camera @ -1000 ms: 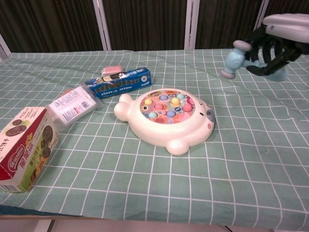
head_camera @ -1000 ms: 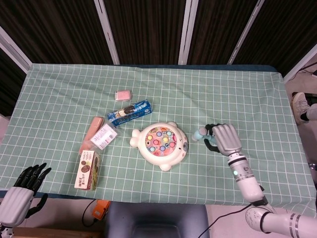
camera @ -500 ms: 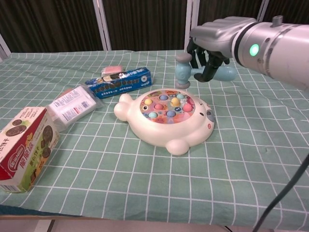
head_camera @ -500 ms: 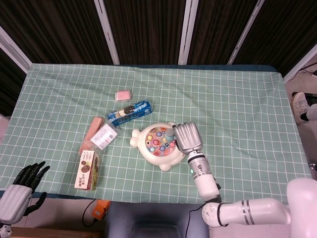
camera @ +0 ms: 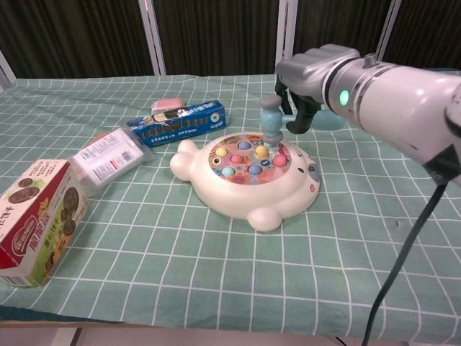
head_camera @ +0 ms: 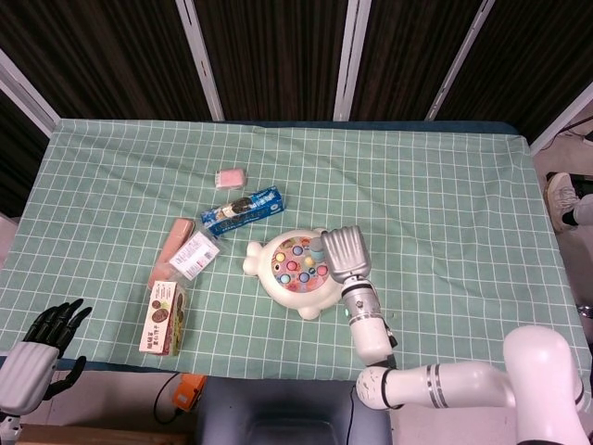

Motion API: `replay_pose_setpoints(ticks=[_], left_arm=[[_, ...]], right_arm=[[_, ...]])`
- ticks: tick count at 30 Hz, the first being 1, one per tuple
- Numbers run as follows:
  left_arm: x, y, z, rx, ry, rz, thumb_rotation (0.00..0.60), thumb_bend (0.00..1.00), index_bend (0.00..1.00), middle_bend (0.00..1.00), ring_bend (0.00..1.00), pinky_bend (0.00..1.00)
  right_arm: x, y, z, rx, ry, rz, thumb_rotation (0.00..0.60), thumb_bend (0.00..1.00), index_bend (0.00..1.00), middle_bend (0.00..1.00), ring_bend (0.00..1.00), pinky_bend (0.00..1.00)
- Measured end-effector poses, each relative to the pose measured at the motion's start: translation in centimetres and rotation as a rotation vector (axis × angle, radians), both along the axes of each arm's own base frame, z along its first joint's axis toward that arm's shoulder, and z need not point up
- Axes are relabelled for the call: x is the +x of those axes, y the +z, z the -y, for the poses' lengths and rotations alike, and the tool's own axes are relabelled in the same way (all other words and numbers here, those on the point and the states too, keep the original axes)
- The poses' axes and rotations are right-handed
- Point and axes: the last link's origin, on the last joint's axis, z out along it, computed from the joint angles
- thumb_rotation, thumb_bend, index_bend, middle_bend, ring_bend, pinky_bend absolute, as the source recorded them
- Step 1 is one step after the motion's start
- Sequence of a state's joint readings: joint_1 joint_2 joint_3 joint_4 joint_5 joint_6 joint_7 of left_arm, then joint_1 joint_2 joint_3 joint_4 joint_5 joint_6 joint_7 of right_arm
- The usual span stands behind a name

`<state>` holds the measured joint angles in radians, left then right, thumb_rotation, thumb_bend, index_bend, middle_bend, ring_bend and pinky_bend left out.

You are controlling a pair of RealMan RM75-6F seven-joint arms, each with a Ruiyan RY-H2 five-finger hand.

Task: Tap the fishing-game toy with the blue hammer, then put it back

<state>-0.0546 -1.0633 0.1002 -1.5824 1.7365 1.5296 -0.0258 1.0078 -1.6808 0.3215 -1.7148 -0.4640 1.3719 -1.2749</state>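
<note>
The right hand (camera: 311, 79), silver-grey with dark fingers, has its fingers wrapped around the handle of the small pale-blue plastic hammer (camera: 271, 119), whose head points down and hovers just above the coloured top of the cream, fish-shaped fishing-game toy (camera: 248, 180) near its far edge. That toy sits near the middle of the green checked tablecloth (head_camera: 445, 185), with a blue snack box (head_camera: 243, 210), a pink packet (head_camera: 230, 176) and a red-and-white biscuit box (head_camera: 165, 318) off to its left. The black-fingered left hand (head_camera: 37, 348) hangs beyond the table's front-left corner, fingers spread and holding nothing.
</note>
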Motion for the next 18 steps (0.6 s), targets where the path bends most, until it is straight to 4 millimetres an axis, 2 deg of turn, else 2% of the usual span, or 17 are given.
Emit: replay_pose_setpoints(ticks=[8, 18], left_arm=[[0.0, 0.1, -0.1, -0.002, 0.002, 0.004, 0.6, 0.43, 0.0, 0.0, 0.01, 0.1], [0.0, 0.2, 0.0, 0.0, -0.001, 0.008, 0.6, 0.43, 0.0, 0.0, 0.01, 0.1]], right_arm=[[0.4, -1.6, 0.1, 0.008, 0.014, -0.008, 0.6, 0.61, 0.98, 0.69, 0.7, 0.68], [0.2, -2.2, 0.0, 0.01, 0.007, -0.039, 0.6, 0.61, 0.98, 0.69, 0.7, 0.68]])
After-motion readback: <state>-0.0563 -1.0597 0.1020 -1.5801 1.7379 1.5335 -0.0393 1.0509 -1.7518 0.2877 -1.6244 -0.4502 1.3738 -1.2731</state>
